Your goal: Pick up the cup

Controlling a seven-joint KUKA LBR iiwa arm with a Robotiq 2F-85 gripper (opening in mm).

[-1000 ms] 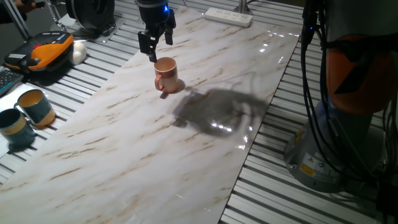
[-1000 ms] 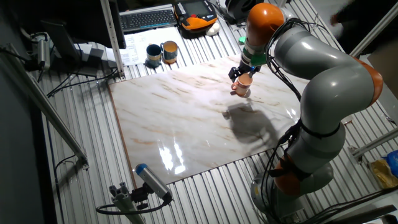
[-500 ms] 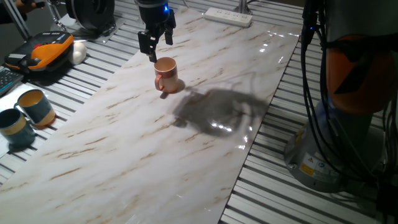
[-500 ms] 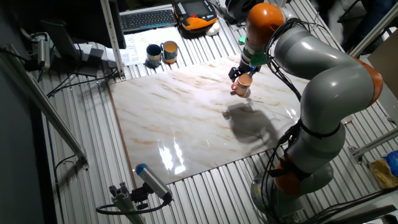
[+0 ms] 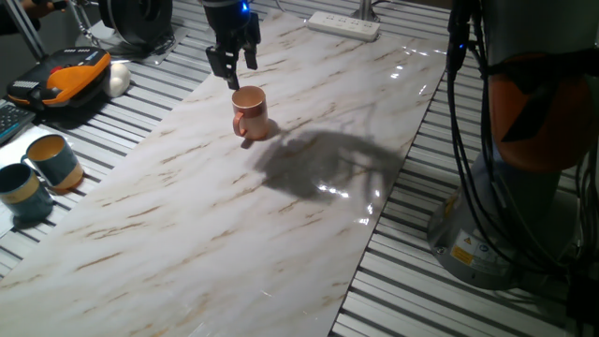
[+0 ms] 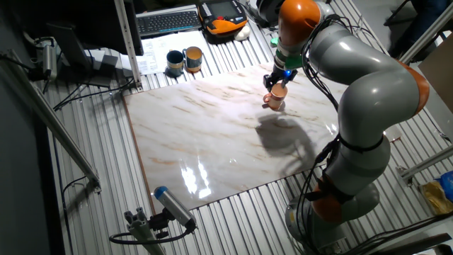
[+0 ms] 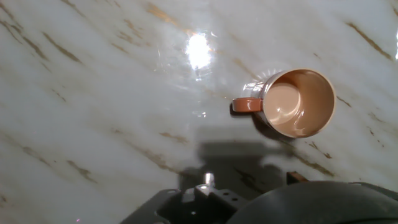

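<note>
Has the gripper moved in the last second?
Yes. In one fixed view the gripper has shifted slightly but stays just above the cup, which stands unmoved on the marble table.

You have the cup [image 5: 250, 113] standing upright on the worktop [image 5: 234, 234], toward its far end. The gripper [image 5: 233, 64] hangs just above it, offset toward twelve o'clock. In the hand view, its handle points to nine o'clock. Two mugs [image 5: 37, 173] sit off the worktop, out at nine o'clock.
</note>
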